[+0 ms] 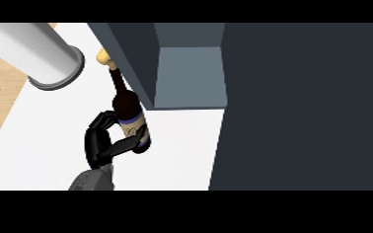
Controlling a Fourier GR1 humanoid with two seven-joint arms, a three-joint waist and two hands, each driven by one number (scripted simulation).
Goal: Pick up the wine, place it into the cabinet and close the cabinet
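One wine bottle (pixel 130 109) tilted on the white tabletop (pixel 175 148), one hand (pixel 105 140) curled round its base, one open cabinet (pixel 189 74), one grey cylinder (pixel 40 54).

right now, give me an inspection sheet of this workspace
surface: white counter, wood strip along its left edge.
job's things: wine tilted, cork end up by the cabinet's left wall; cabinet open, grey inside, nothing seen in it.
clutter: grey cylinder at upper left.
hands: one hand, at the view's left, curled round the wine's lower body; other hand not in view.
cables: nothing seen.
surroundings: dark cabinet door fills the right side.
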